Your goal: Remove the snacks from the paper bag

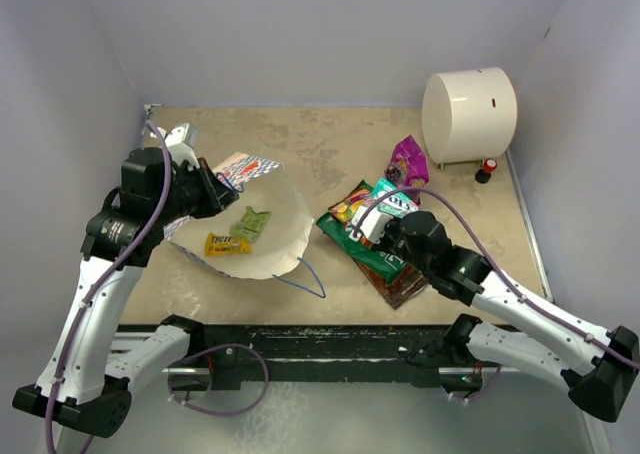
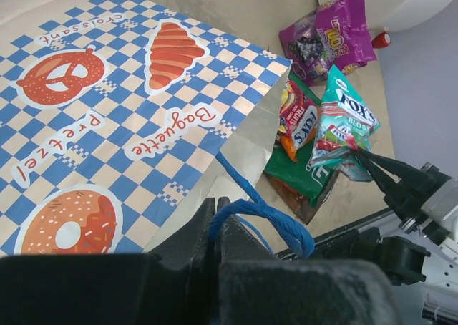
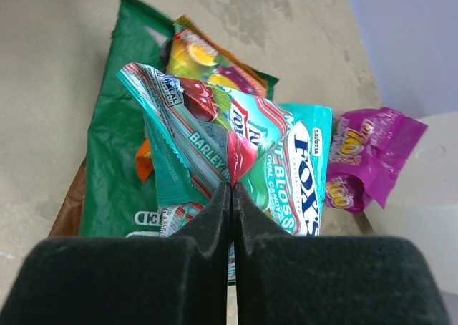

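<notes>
Left side: left gripper (image 2: 217, 206) sits at the far-left edge of the paper bag (image 1: 287, 202), fingers pinched together with the blue cord handle (image 2: 262, 218) caught between them. The bag lies on its side on the table (image 1: 330, 139). Its checkered wall faces the left wrist camera and its mouth is spread toward the middle of the table.

In the bag: two packs show on the white inner wall in the top view, a yellow pack (image 1: 227, 244) and just beside it a pale green pack (image 1: 250, 221). Cannot tell whether anything lies deeper.

Centre-right: a pile of removed snacks lies outside the bag and apart from it. A large green packet (image 3: 113, 142) lies over a brown packet (image 1: 405, 286), with an orange fruit-candy pack (image 2: 296, 116) on top. A magenta pouch (image 1: 408, 159) lies beyond the pile, near the cream cylinder (image 1: 470, 114).

Right side: right gripper (image 3: 230, 190) has its fingers closed tight on the lower edge of a teal Fox's candy packet (image 3: 290, 160), which it holds over the pile.

Step in hand (judgement): depositing the teal packet with the others while the left arm holds the bag open.

Next move calls for opening the right fingers so the packet drops onto the pile. The right arm then reaches left into the bag mouth for the yellow pack, the nearer of the two. Left grip should hold so the mouth does not collapse
</notes>
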